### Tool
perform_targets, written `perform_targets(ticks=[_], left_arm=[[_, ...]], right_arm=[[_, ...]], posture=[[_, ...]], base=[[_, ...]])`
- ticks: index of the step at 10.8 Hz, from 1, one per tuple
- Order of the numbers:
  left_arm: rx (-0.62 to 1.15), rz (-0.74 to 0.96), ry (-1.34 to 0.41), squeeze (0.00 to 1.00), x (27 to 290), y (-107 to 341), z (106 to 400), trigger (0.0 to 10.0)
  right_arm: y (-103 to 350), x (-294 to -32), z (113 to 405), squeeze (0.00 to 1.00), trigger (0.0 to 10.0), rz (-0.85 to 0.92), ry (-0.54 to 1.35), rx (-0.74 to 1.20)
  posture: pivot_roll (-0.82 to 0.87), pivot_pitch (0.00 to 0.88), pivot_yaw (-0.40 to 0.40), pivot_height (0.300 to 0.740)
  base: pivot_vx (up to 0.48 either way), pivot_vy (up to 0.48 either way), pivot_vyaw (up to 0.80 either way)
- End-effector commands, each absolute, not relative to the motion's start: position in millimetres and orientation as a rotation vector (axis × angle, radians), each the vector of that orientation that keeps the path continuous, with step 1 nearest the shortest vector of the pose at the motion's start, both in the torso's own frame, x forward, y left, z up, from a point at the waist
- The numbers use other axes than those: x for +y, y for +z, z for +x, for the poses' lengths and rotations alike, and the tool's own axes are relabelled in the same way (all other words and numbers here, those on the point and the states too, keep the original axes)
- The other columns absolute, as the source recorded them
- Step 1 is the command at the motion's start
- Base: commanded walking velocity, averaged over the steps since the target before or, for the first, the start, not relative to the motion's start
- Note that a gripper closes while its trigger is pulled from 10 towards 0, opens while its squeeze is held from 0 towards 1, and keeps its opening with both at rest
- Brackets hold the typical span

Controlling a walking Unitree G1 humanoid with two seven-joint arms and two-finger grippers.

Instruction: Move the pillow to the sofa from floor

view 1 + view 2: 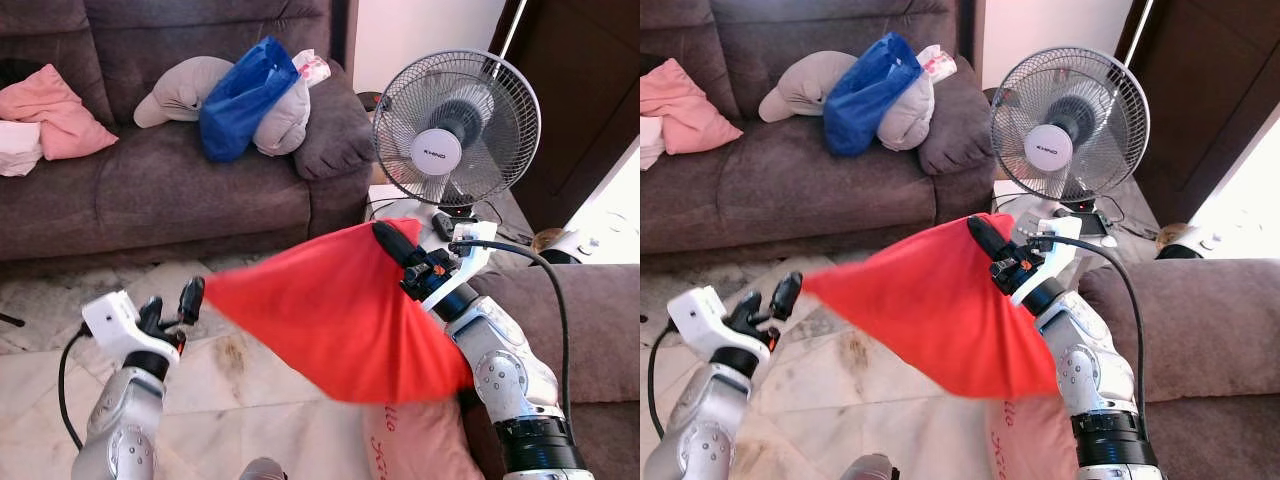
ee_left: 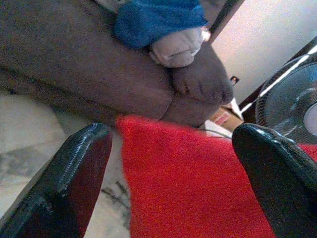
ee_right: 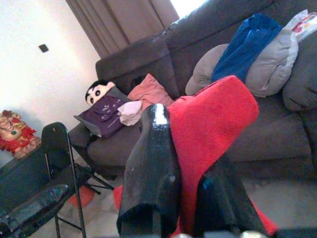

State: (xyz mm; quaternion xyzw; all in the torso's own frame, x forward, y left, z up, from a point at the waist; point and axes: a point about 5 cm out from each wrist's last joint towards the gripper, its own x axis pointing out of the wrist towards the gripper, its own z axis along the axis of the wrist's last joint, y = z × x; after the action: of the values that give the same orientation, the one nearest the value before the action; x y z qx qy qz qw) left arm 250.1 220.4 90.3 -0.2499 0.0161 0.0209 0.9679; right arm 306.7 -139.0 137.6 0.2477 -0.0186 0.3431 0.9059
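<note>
— Where is the pillow?
— The red pillow [image 1: 335,310] hangs in the air over the floor, in front of the brown sofa [image 1: 160,190]. My right gripper [image 3: 190,163] pinches one corner between its closed fingers.
— And your left?
— My left gripper [image 2: 173,163] is spread wide at the opposite corner, both fingers [image 2: 79,168] left of the cloth, not gripping.

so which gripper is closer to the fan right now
The right. The right gripper, shut on the red pillow, sits just in front of the fan. The left gripper is open at the pillow's far corner, well off to the left.
</note>
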Motion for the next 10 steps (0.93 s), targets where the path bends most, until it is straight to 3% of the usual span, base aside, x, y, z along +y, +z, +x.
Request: perform_targets(ticks=[1, 9, 10], left_arm=[[0.029, -0.497, 0.063, 1.00, 228, 89, 247, 10.0], [-0.080, -0.542, 0.259, 1.00, 285, 95, 242, 10.0], [-0.085, -0.540, 0.287, 0.00, 290, 95, 241, 10.0]], right_arm=[[178, -141, 310, 0.00, 10.0, 0.493, 0.774, -0.221], [179, -143, 295, 0.00, 10.0, 0.477, 0.919, -0.211], [180, -143, 292, 0.00, 10.0, 0.480, 0.949, -0.217]], posture=[[0.15, 0.000, -0.040, 0.740], [0.15, 0.000, -0.051, 0.740], [0.15, 0.000, -0.055, 0.740]], base=[[0.000, 0.000, 0.00], [0.000, 0.000, 0.00], [0.000, 0.000, 0.00]])
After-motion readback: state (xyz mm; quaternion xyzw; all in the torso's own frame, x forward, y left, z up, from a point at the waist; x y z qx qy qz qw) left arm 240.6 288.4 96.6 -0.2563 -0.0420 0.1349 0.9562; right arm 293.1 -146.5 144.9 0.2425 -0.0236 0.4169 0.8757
